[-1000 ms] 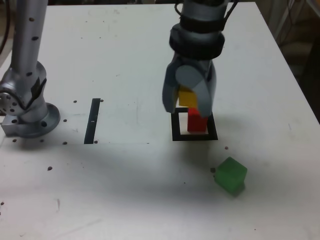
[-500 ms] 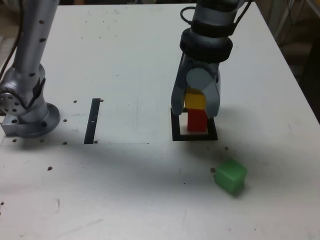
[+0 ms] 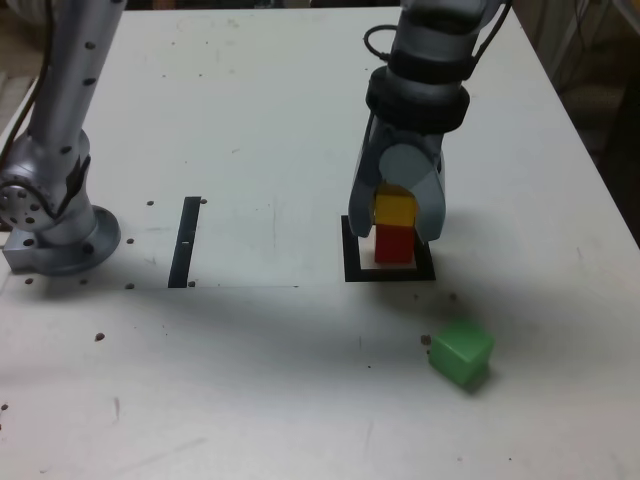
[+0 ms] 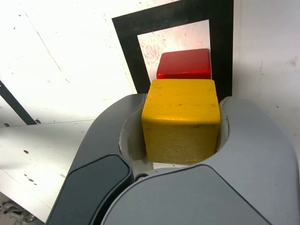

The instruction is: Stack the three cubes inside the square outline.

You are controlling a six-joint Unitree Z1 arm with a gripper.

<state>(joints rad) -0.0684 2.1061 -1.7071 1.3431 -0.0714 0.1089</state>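
A green block (image 3: 462, 352) sits on the white table (image 3: 270, 380), outside the black square outline (image 3: 390, 275). Beyond it, a claw (image 3: 396, 215) grips a yellow block (image 3: 395, 207) above a red block (image 3: 394, 245) inside the outline, a black strip (image 3: 184, 243) lying well apart at the exterior view's left.

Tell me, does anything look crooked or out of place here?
The red cube sits off-centre in the square outline, nearer its right side in the exterior view; the green cube lies outside it.
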